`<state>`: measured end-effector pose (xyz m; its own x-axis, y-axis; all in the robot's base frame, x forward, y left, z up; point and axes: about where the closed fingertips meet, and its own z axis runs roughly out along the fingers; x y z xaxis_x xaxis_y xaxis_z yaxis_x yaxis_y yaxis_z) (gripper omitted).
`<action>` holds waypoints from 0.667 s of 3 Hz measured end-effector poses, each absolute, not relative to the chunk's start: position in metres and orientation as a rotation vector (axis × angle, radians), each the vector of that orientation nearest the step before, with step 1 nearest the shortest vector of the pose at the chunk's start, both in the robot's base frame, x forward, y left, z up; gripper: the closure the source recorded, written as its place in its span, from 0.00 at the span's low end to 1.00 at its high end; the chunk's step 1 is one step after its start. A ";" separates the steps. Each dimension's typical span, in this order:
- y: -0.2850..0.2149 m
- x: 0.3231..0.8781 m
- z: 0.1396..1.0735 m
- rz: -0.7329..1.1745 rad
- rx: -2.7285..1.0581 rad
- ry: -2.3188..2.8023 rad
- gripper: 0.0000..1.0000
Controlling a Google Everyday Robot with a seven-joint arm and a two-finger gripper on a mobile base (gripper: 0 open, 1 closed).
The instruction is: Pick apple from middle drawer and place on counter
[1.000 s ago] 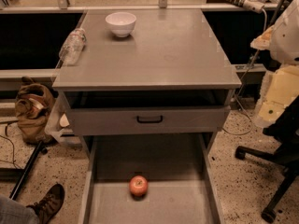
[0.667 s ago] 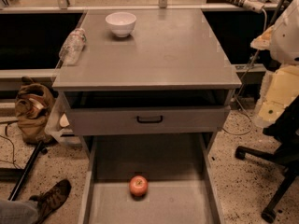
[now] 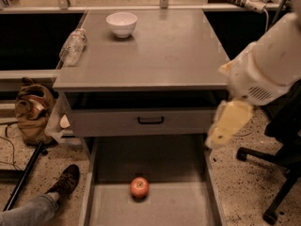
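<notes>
The apple (image 3: 139,187), small and red-orange, lies on the floor of the open middle drawer (image 3: 164,161), near its middle. The counter (image 3: 160,55) is the flat grey cabinet top above it. My gripper (image 3: 225,125) hangs as a pale yellow piece below the white arm (image 3: 268,67) at the right. It sits over the drawer's right wall, level with the upper drawer front, above and to the right of the apple. It holds nothing that I can see.
A white bowl (image 3: 122,23) and a lying plastic bottle (image 3: 72,46) sit at the counter's back left. The upper drawer front with a black handle (image 3: 150,120) is slightly open. A bag (image 3: 33,112), a person's shoe (image 3: 63,182) and a black pole are left; a chair base (image 3: 277,173) is right.
The arm and gripper have swung left from the right edge toward the drawer's right side. The person's foot at the lower left has shifted. The apple has not moved.
</notes>
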<state>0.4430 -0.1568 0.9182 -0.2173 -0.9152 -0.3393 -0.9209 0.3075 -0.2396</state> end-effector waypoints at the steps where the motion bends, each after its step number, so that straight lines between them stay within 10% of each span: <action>1: -0.095 0.445 0.874 0.127 -1.550 2.164 0.00; 2: -0.088 0.458 0.876 0.103 -1.499 2.127 0.00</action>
